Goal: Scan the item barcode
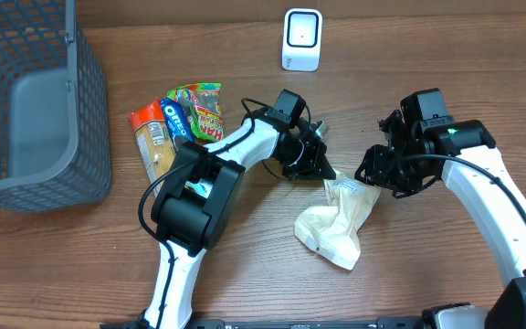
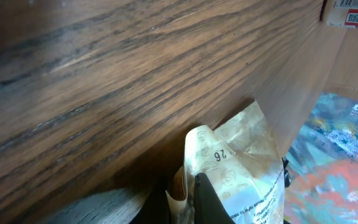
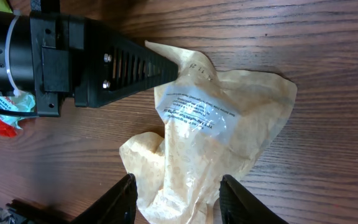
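overhead, i see the cream bag [image 1: 336,224] lying crumpled on the wooden table [image 1: 427,274], between the two arms and in front of the white scanner [image 1: 301,38], which stands well apart from it at the far edge; the left gripper [image 1: 329,173] reaches across to the bag's upper left corner, and its jaws are pressed together on that corner; from the right wrist camera i can see its dark fingers [image 3: 148,65] narrowing to a tip that pinches the bag [image 3: 229,124] right at the top corner, just above a clear printed label [image 3: 194,115]; the left wrist camera shows the same bag [image 2: 235,165] standing up against one dark finger [image 2: 211,202], with the number 26 printed on it; the right gripper [image 1: 373,175] hangs over the bag's upper right corner with its jaws apart; in its own view the right gripper [image 3: 178,183] has the bag's lower folds lying between its fingers [image 3: 120,199], and i cannot tell whether either finger touches the paper; to the left, a grey mesh basket [image 1: 26,100] sits at the table's edge, and a cluster of snack packs lies beside the left arm: a blue oreo pack [image 1: 175,119], a green candy bag [image 1: 204,108] and an orange-topped pack [image 1: 152,142], all touching one another.
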Tool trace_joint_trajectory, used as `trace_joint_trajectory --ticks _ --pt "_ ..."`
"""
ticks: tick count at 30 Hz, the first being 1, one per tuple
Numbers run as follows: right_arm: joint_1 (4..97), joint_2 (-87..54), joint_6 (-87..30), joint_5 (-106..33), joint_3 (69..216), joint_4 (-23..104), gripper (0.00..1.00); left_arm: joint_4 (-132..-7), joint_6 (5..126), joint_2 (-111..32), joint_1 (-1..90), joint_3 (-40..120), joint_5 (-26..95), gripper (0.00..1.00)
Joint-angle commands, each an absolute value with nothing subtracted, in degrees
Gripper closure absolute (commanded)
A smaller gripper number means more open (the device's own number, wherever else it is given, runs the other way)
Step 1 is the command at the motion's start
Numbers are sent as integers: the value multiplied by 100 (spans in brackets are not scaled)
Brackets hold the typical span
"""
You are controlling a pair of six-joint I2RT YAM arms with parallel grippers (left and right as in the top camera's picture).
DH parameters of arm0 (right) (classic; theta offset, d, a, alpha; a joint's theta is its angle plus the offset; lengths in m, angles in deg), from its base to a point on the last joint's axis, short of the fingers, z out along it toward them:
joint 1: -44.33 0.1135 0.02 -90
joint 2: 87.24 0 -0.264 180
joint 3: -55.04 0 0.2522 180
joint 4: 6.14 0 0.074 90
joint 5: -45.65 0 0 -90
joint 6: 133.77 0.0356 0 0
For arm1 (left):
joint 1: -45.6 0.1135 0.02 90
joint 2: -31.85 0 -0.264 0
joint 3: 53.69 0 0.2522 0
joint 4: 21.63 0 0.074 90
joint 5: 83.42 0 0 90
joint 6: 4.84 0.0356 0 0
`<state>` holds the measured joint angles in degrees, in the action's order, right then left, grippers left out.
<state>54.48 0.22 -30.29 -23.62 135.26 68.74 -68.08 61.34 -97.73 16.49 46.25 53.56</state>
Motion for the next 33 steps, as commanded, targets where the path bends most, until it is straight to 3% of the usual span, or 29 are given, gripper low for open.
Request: trace_joint_trajectory --ticks 1,10,23,28,33 --pt "5433 -88 -3053 -2366 13676 6867 55 -6965 6178 -9861 1844 4690 5328 96" --pt "5437 -88 -2981 -1759 13676 6682 56 -8725 6119 -8954 2364 5722 3184 96" --pt "6268 65 -955 -2139 13663 5884 51 -10300 4440 -8082 2386 6268 1308 96" --pt "6709 151 -1032 -2226 13663 5661 49 -10574 4073 -7922 2329 6270 827 96" --pt "7183 138 -1949 -2314 13679 5449 49 -10591 3984 -7880 2303 6270 808 96"
